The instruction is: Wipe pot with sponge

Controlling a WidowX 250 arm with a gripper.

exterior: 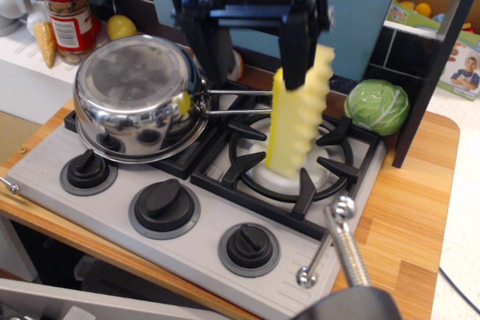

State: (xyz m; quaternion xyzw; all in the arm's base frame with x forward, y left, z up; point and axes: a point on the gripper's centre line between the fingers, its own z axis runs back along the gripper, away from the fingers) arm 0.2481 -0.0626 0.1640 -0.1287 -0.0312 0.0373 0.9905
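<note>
The shiny steel pot (139, 95) lies bottom-up on the left burner of the toy stove (45, 162). Its wire handle (240, 101) points right. The pale yellow ridged sponge (300, 114) stands on end on the right burner grate (334, 159), tilted slightly right. My gripper (250, 80) hangs above the handle with its jaws wide apart. The right finger (295, 50) overlaps the sponge's upper left edge; I cannot tell if they touch. The left finger (199, 43) is behind the pot's right rim.
A green cabbage (376, 106) sits right of the stove. A red-lidded jar (67, 13), a lemon (121, 26) and a teal bin (360, 5) stand behind. A dark post (435, 58) rises at the right. A metal clamp (341, 241) pokes up in front.
</note>
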